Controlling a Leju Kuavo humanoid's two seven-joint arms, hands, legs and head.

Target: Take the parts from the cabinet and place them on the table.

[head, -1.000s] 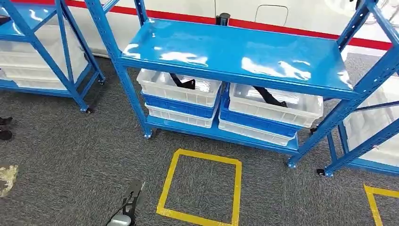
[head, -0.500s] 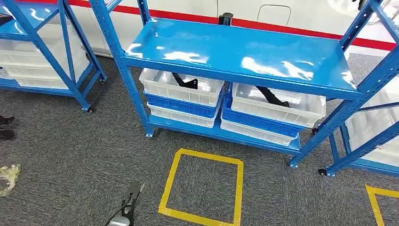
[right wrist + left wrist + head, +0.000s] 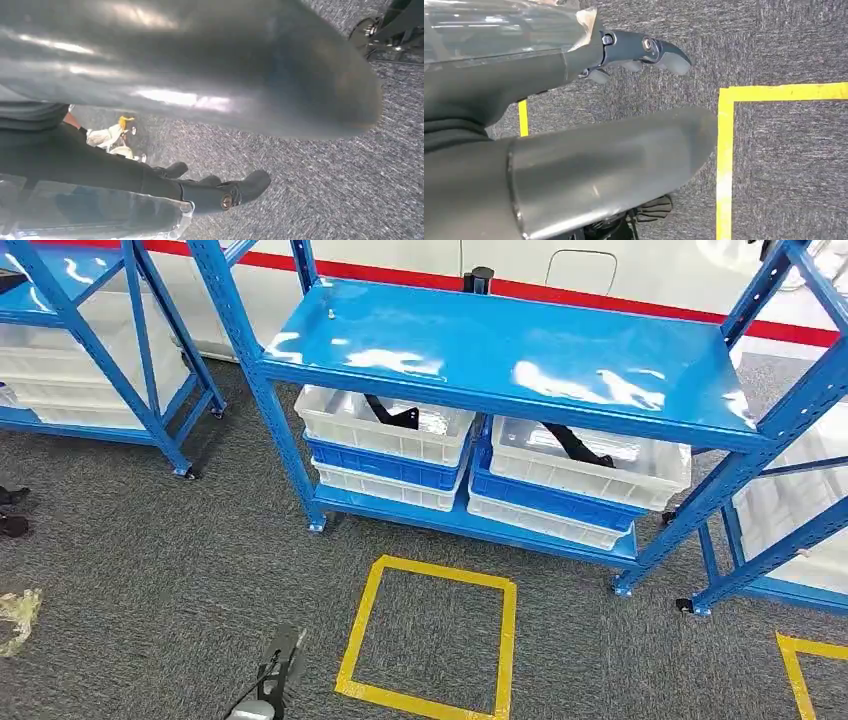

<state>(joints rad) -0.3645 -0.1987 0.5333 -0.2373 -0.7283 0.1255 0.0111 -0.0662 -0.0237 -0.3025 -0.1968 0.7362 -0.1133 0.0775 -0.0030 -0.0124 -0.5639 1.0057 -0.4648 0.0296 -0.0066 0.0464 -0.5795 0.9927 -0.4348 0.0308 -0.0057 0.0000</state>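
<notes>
Blue cabinet [image 3: 500, 355] ahead, black parts [image 3: 392, 416] in white bins [image 3: 380, 430] beneath its shelf. Approach step, likely; reaching comes next. Left hand [image 3: 639, 52] and right hand [image 3: 220, 192] hang empty, fingers loosely apart.

My left hand [image 3: 644, 50] has dark grey fingers with round silver screws; my right hand [image 3: 220, 192] matches, with smooth grey thumbs.

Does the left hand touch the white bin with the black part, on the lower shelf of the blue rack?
Apart. In the head view the left hand hangs low over the carpet, beside the yellow tape square, with open floor between it and the white bin.
</notes>
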